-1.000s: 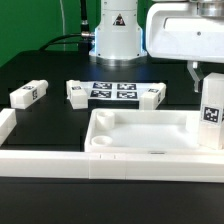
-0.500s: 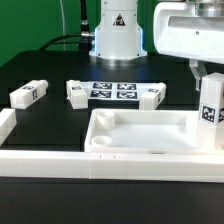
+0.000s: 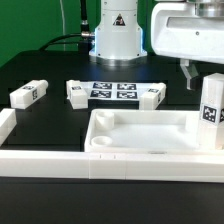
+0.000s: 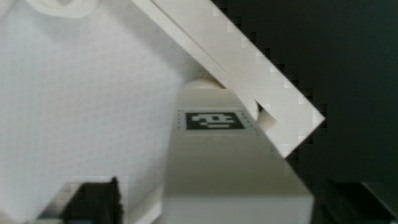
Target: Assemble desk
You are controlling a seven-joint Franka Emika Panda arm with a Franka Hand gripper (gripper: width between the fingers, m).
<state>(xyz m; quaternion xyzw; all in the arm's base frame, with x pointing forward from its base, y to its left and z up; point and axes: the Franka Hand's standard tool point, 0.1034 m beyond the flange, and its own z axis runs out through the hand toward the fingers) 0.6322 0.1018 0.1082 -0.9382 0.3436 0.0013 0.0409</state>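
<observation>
hand (image 3: 204, 72) spread wide, holding nothing | leg (image 3: 212, 110) upright below it | likely light, stiff, smooth plastic; grip flat opposite sides

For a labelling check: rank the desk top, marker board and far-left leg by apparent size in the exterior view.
Desk top, by far largest.
Marker board, second.
Far-left leg, smallest, though not much smaller than the board.

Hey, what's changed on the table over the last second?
The jaws spread apart, letting go of the upright leg at the desk top's right corner in the exterior view. That leg stayed standing; the three loose legs and the marker board didn't move.
</observation>
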